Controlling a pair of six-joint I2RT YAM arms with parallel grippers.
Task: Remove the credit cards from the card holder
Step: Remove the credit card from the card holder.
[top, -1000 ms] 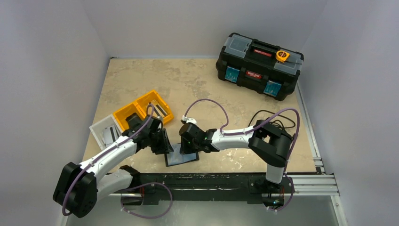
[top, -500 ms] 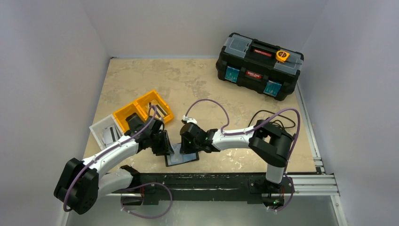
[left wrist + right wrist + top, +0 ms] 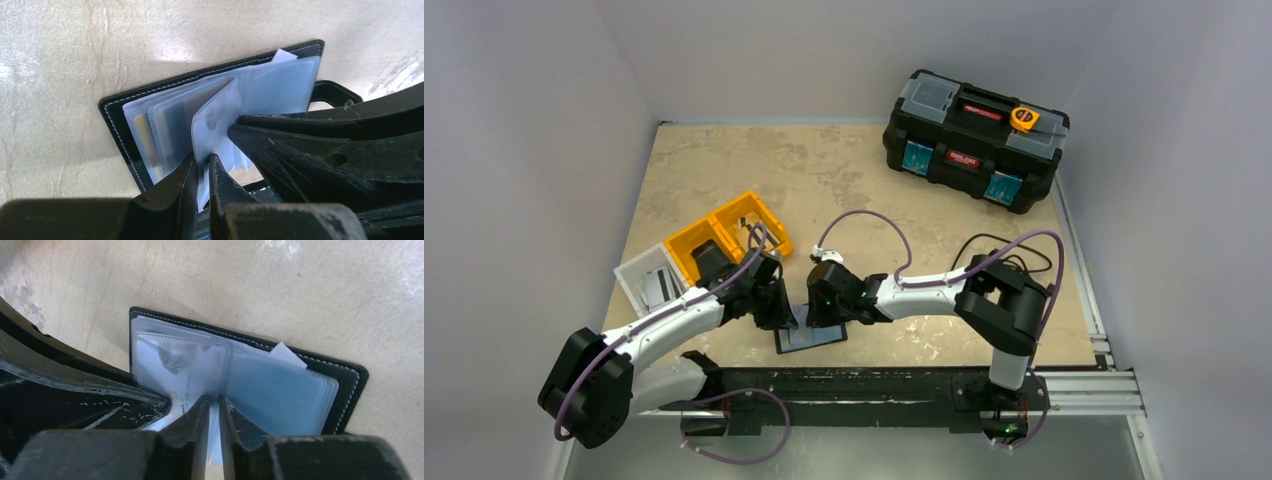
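Card holder (image 3: 809,338) lies open and flat on the table (image 3: 844,175), close to the near edge and between the two arms, with its black cover down and its clear pockets facing up. The left gripper (image 3: 203,160) comes at it from the left and the right gripper (image 3: 214,400) from the right, so the two meet over the spine.

Each claw is pinched almost together on a thin sleeve page (image 3: 215,115) standing up from the spine. Whether both hold the same page I cannot tell. Lifting a page this way looks meant to fan the pockets apart and expose a pocket mouth.

The credit cards (image 3: 170,122) sit inside the sleeves: a greyish one and a tan edge beside it on the left half. None is out of the holder. A small white corner (image 3: 287,352) pokes from the far edge of the right half.

My judgement is that the task is at an early stage, with the pages being parted and no card gripped. One risk is that the light holder lifts off the table with the page instead of staying down
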